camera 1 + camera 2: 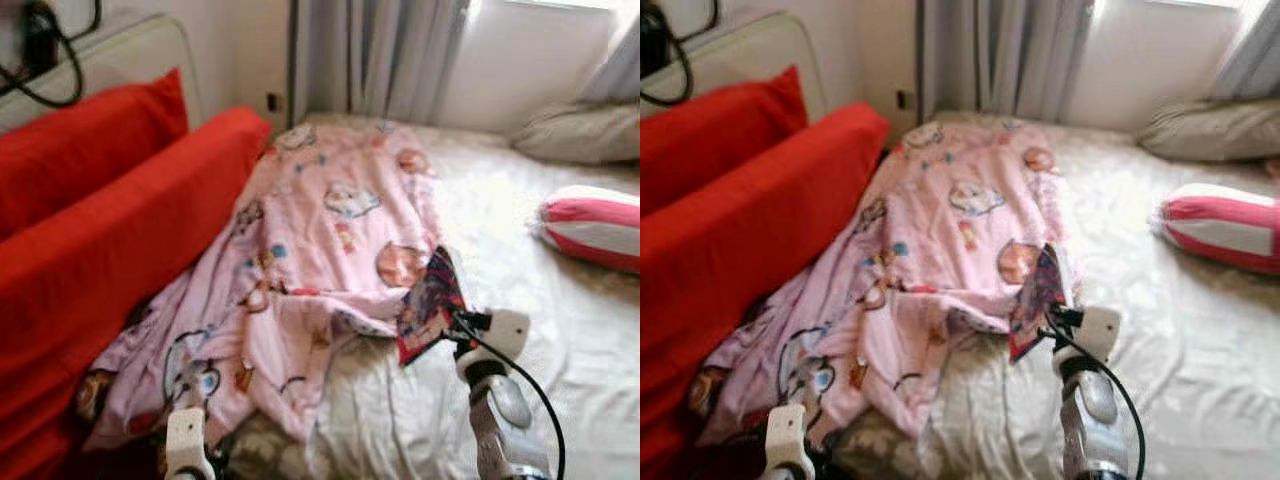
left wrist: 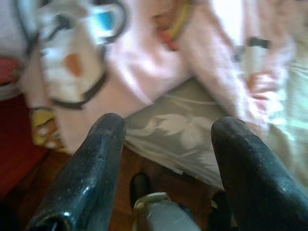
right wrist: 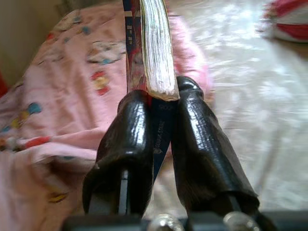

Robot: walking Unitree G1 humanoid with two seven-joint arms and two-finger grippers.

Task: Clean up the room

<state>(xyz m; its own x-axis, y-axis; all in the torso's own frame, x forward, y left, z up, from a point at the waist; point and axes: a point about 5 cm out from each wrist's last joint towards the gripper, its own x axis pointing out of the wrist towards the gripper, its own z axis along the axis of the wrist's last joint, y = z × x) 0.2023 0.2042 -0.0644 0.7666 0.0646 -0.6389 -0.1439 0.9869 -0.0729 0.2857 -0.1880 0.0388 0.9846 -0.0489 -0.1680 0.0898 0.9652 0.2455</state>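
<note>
Right gripper (image 3: 154, 120) clamped on a book (image 1: 430, 300), held upright above the pink blanket (image 1: 310, 250) edge on the bed (image 1: 520, 330). Left gripper (image 2: 166, 144) spread, grasping nothing, low near blanket hem. Risk: thin pinch at spine end, book could pivot or slip out. Small print on cover, unreadable.

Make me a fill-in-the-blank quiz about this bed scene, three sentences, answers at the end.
1. The right gripper is shut on a ____.
2. The pink blanket lies beside a long ____ cushion.
3. The left gripper has its fingers ____ over the blanket's edge.

Answers: book; red; open
</note>
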